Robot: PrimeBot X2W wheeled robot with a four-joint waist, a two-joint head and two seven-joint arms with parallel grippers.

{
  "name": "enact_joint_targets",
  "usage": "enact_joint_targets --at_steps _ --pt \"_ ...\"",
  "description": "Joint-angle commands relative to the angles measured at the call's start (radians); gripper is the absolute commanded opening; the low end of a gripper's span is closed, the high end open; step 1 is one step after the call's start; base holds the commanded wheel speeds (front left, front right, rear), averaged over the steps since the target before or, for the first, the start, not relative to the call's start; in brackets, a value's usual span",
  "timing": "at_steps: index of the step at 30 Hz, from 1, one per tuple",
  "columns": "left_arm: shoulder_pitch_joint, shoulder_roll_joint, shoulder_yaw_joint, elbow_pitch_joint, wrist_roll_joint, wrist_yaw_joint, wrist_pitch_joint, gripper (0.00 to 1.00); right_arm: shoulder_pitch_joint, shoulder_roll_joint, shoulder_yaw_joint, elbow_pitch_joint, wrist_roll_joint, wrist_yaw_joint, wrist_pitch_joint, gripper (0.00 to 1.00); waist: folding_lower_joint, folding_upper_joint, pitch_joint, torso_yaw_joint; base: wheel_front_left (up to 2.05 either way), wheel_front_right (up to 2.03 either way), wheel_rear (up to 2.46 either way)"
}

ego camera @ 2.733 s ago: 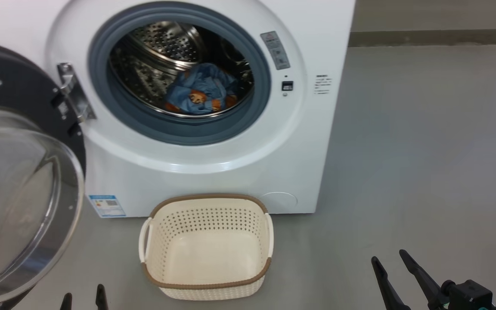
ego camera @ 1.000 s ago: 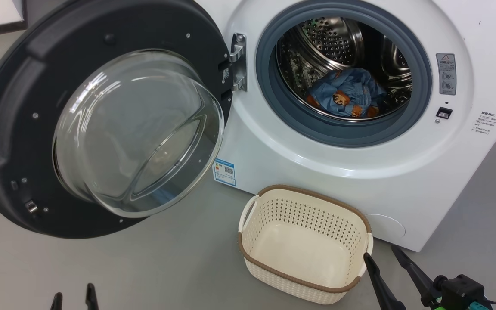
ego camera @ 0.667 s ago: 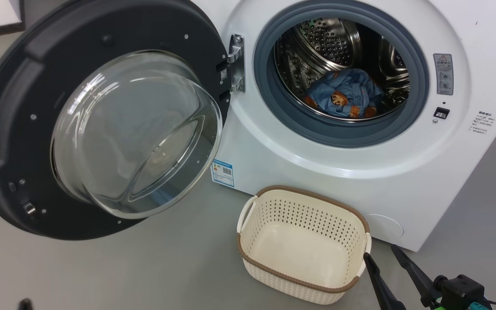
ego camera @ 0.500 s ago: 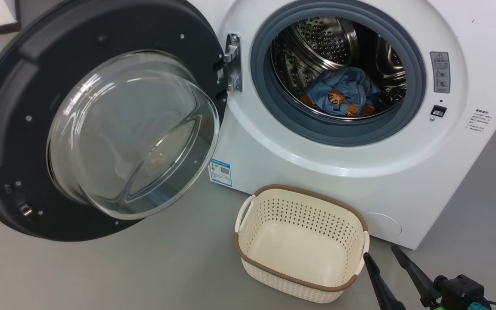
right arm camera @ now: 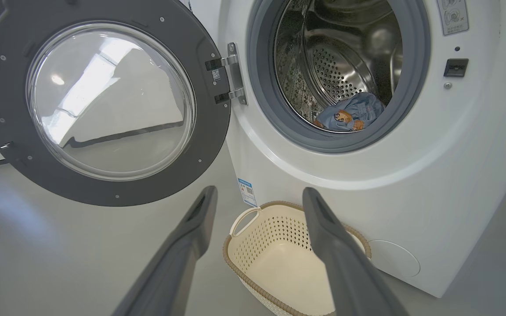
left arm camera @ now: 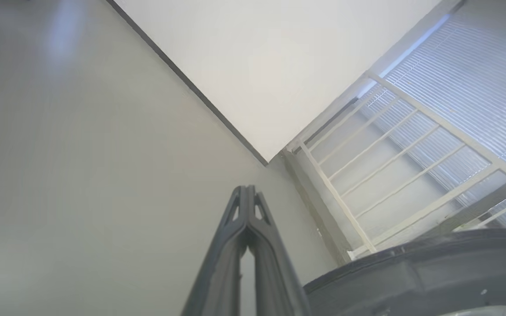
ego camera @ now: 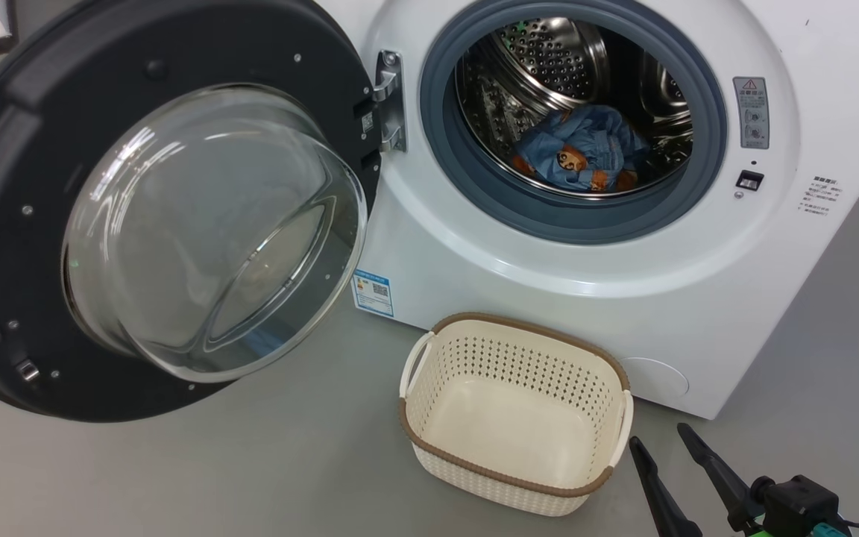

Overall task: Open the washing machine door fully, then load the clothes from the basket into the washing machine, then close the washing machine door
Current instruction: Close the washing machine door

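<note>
Grey floor (ego camera: 176, 477) (faint sheen) under the basket (ego camera: 519, 358) — white wall (left arm camera: 270, 57).

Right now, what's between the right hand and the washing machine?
The empty basket, on the floor before the washing machine, ahead of the open right hand; clearest in the right wrist view.

Background stuff: plain grey floor (ego camera: 176, 477), smooth with a slight sheen, and a soft bluish glare patch on it in the left wrist view. It meets a white wall (left arm camera: 279, 57), with a thin dark baseboard (left arm camera: 182, 78) running along the join. At the corner where that wall ends there's a white barred railing (left arm camera: 334, 198), slim bars in a frame. Behind it is a ribbed pale blue panel (left arm camera: 477, 87), blinds or a shutter, can't tell which. A bit of white wall with a dark strip also shows top left in the head view.
</note>
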Motion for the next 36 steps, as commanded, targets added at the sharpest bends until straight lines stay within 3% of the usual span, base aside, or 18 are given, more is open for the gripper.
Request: enact_joint_targets --at_steps 1,7,12,17,22,27,36 --pt "-0.062 0.074 0.040 0.000 -0.029 0.005 0.024 0.00 -0.034 -0.012 0.018 -0.025 -0.009 0.002 -0.005 1.00 0.0000 0.0000 0.004 -0.006 0.00 0.00 0.00" --pt "-0.214 0.223 0.102 0.157 -0.128 0.050 0.119 0.00 -0.044 -0.017 0.024 -0.023 -0.006 0.002 -0.005 1.00 0.0000 0.0000 0.016 -0.026 0.00 0.00 0.00" --pt "-0.324 0.299 0.142 0.279 -0.198 0.086 0.169 0.00 -0.054 -0.022 0.033 -0.019 -0.004 0.002 -0.005 1.00 0.0000 0.0000 0.024 -0.052 0.00 0.00 0.00" --pt "-0.411 0.350 0.142 0.354 -0.233 0.085 0.202 0.00 -0.064 -0.035 0.045 -0.014 -0.001 0.002 -0.005 1.00 0.0000 0.0000 0.028 -0.080 0.00 0.00 0.00" --pt "-0.498 0.374 0.115 0.401 -0.263 0.067 0.254 0.00 -0.075 -0.058 0.060 -0.008 0.002 0.002 -0.005 1.00 0.0000 0.0000 0.037 -0.117 0.00 0.00 0.00" --pt "-0.546 0.363 0.100 0.423 -0.292 0.057 0.300 0.00 -0.082 -0.076 0.072 -0.006 0.005 0.002 -0.005 1.00 0.0000 0.0000 0.051 -0.147 0.00 0.00 0.00" --pt "-0.567 0.341 0.094 0.453 -0.311 0.075 0.330 0.00 -0.093 -0.100 0.085 -0.002 0.011 0.002 -0.005 1.00 0.0000 0.0000 0.063 -0.189 0.00 0.00 0.00"
